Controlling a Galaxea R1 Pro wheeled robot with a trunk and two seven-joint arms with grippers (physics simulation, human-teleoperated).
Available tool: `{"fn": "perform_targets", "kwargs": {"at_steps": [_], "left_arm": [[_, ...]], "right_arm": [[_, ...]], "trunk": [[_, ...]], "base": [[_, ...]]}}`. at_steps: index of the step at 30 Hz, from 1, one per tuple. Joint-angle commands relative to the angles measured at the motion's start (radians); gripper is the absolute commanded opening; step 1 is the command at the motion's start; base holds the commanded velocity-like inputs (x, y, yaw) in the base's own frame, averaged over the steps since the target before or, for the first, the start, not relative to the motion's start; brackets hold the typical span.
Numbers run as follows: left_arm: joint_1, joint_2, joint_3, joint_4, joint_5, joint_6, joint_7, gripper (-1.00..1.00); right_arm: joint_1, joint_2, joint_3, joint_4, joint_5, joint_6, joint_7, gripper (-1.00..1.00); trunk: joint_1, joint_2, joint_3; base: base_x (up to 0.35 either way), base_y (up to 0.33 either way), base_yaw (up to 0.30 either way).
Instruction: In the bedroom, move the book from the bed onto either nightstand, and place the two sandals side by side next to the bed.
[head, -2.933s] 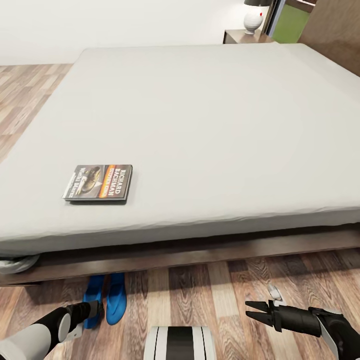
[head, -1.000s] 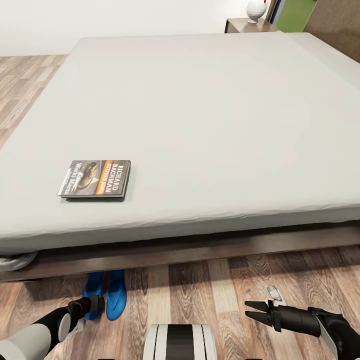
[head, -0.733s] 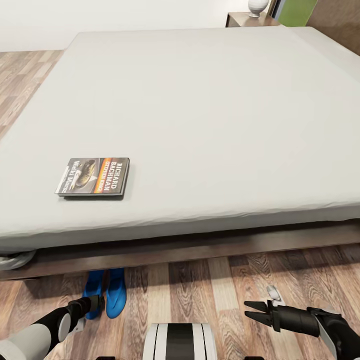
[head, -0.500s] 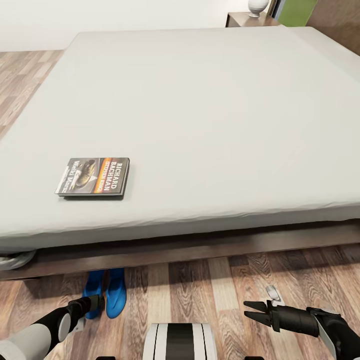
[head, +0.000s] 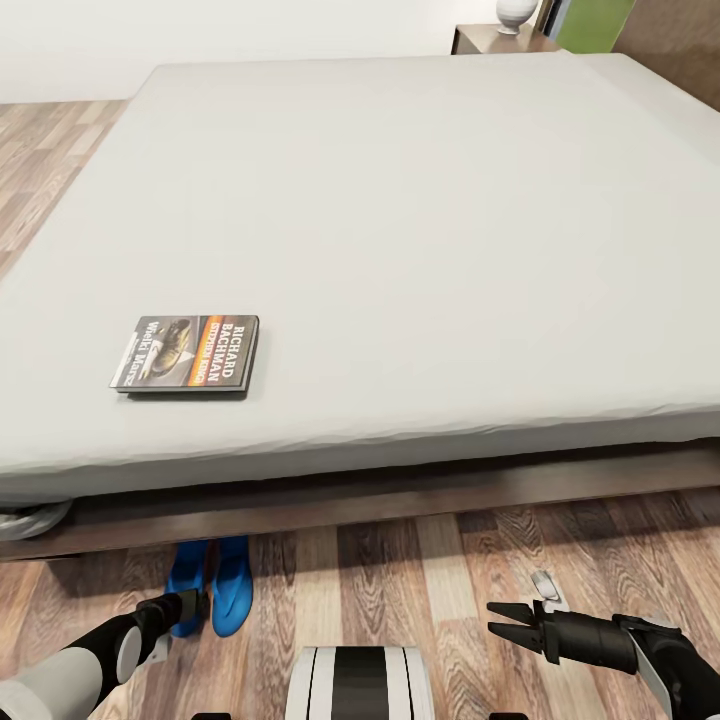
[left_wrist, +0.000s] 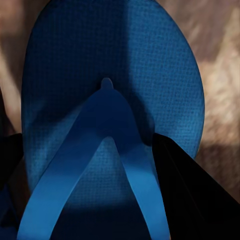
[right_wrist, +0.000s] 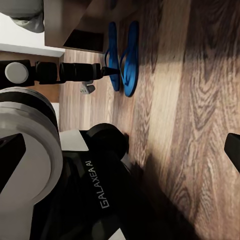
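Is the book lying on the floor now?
No, the book lies flat on the bed, near its edge.

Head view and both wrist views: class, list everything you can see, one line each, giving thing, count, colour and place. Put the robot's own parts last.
Bed: one, light-grey mattress on a dark brown frame, across most of the head view.
Book: one, dark grey with an orange band, flat on the mattress near its front left edge.
Sandals: two, bright blue, side by side on the floor at the bed's front edge.
Nightstand: one, brown, beyond the far side of the bed.
White vase-like object: one, on the nightstand.
Floor: brown wood planks.
Left gripper: black, at the left sandal.
Right gripper: black, open, above bare floor.
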Motion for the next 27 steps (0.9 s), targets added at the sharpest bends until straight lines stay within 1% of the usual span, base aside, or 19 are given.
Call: {"fn": "perform_targets", "kwargs": {"at_steps": [1, 17, 27], "left_arm": [[0.0, 0.001, 0.001, -0.004, -0.01, -0.007, -0.003, -1.0], [0.0, 0.001, 0.001, -0.004, -0.01, -0.008, 0.008, -1.0], [0.0, 0.001, 0.001, -0.004, -0.01, -0.007, 0.004, -1.0]], "right_arm": [[0.0, 0.0, -0.001, 0.0, -0.001, 0.011, 0.003, 1.0], [0.0, 0.001, -0.001, 0.0, -0.001, 0.011, 0.003, 1.0], [0.0, 0.001, -0.001, 0.0, -0.001, 0.011, 0.003, 1.0]], "trunk": [[0.0, 0.0, -0.001], [0.0, 0.0, -0.001], [0.0, 0.0, -0.001]], "base": [[0.0, 0.0, 0.0], [0.0, 0.0, 0.0], [0.0, 0.0, 0.0]]}}
